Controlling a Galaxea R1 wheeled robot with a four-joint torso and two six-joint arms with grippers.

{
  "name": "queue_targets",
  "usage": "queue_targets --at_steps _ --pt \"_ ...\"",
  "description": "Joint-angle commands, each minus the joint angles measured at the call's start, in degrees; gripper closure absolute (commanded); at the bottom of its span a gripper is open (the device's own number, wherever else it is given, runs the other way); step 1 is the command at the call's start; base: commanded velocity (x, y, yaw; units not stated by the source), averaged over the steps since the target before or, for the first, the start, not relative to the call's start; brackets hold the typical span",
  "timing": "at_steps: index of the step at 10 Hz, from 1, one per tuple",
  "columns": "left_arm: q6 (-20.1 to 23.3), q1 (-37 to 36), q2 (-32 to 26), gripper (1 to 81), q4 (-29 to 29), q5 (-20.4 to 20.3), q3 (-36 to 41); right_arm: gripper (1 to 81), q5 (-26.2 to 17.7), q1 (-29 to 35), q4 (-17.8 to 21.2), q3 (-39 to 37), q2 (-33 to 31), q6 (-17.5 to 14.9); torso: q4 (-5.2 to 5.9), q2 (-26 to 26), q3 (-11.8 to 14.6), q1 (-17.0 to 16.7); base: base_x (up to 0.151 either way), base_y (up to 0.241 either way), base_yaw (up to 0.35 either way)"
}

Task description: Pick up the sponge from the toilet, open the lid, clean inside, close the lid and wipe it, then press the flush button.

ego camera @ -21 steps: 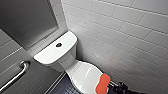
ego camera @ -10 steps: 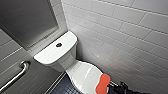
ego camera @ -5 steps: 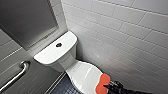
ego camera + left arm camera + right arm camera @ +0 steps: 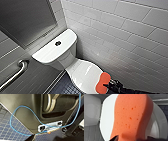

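Nothing has shifted: the right gripper (image 4: pixel 109 86) stays open at the sponge (image 4: pixel 102 81) at the lid (image 4: pixel 83 73)'s front edge. Tiled wall (image 4: pixel 130 47) crowds one side; floor (image 4: pixel 61 88) lies open opposite.

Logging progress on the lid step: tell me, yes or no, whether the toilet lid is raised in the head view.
No, the lid lies shut, its glossy top facing up, the sponge at its front edge.

The tiled wall (image 4: pixel 125 37) runs close along the right side of the toilet (image 4: pixel 56 50), leaving little room there. On the left, the dark floor (image 4: pixel 62 87) is open up to the grab bar (image 4: pixel 15 73). The sponge (image 4: pixel 103 82) covers the lid's (image 4: pixel 85 73) front edge.
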Motion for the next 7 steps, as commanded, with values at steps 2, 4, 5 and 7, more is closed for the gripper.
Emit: queue_targets --at_steps 2,4,5,7 --pt "0.0 2.7 0.0 1.0 -0.1 4.9 0.3 1.0 -2.2 5.8 -0.3 1.1 -0.6 0.2 0.0 0.0 -0.3 0.0 0.0 0.0 0.0" --pt "0.0 2.7 0.0 1.0 -0.2 4.9 0.3 1.0 -2.2 5.5 -0.2 -1.2 1.5 -0.2 0.0 0.0 -0.2 0.0 0.0 0.0 0.0" --pt "0.0 2.7 -0.1 1.0 -0.3 4.9 0.3 1.0 -2.2 5.0 -0.3 -3.4 3.0 -0.2 0.0 0.0 -0.2 0.0 0.0 0.0 0.0" --pt "0.0 2.7 -0.2 1.0 -0.3 5.0 0.3 1.0 -2.1 3.3 -0.2 -9.1 6.7 -0.3 0.0 0.0 -0.2 0.0 0.0 0.0 0.0"
